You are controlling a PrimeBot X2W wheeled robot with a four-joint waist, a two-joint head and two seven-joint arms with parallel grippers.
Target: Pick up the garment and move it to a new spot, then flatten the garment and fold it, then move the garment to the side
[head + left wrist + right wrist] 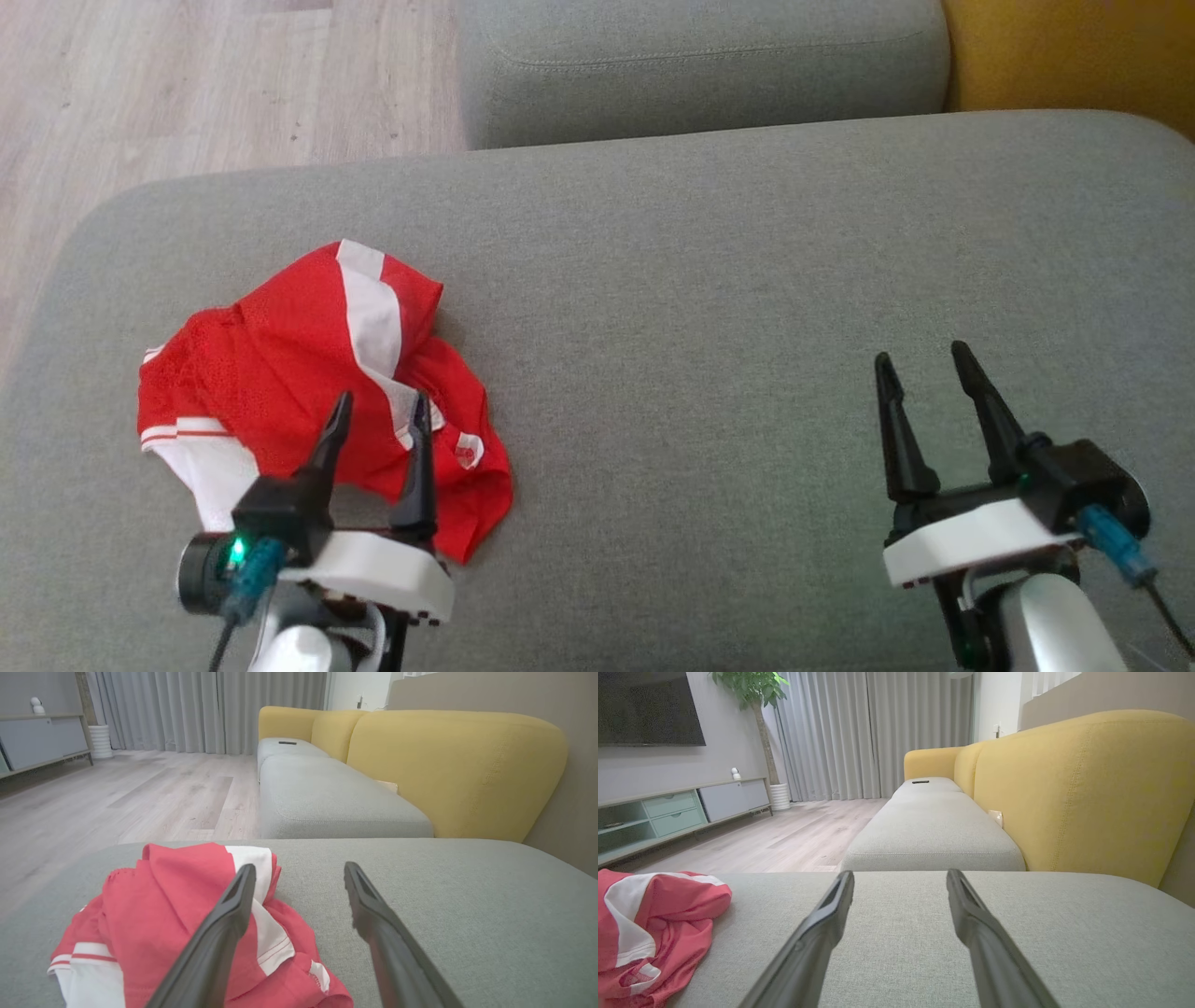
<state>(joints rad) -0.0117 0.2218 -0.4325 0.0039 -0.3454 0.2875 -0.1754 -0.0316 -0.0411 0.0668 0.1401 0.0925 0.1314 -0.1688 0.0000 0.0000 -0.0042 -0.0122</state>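
Note:
The garment (pixel 299 373) is a red piece with white stripes, crumpled in a heap on the left part of the grey cushion (pixel 709 308). My left gripper (pixel 381 411) hovers over the heap's near right side, open, nothing between its fingers. In the left wrist view the garment (pixel 173 905) lies under and left of the left gripper (pixel 299 875). My right gripper (pixel 920 359) stands open over bare cushion far to the right. In the right wrist view the right gripper (pixel 900 879) points along the sofa, and the garment (pixel 649 924) sits at the left edge.
A second grey seat cushion (pixel 700 65) lies beyond, with a yellow backrest (pixel 1074 56) at the right. Wooden floor (pixel 187 93) lies past the cushion's left and far edges. A small dark object (pixel 287 743) rests on the far sofa seat.

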